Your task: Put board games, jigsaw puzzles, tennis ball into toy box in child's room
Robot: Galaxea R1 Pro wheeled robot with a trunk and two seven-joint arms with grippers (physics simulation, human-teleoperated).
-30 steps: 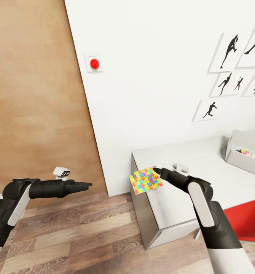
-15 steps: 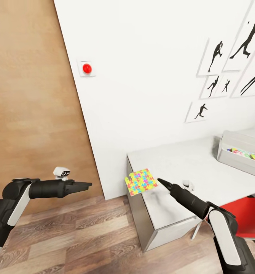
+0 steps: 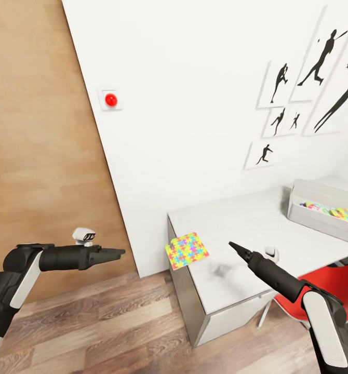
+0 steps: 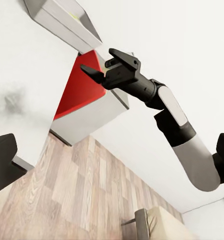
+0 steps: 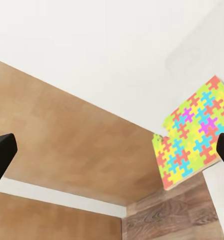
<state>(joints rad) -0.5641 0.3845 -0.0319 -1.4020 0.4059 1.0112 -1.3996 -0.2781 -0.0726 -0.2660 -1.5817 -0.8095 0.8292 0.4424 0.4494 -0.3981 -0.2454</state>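
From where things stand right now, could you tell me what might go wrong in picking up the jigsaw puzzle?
1. The jigsaw puzzle overhangs the table corner; a nudge could tip it to the floor.
2. The right gripper sits apart from it with open jaws; the thin board may slide instead of being grasped.
3. The toy box stands at the far end, so carrying may drop it.

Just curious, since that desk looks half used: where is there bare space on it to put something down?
The table is bare between the jigsaw puzzle, which overhangs its near corner, and the toy box at the far end. The box itself already holds colourful toys.
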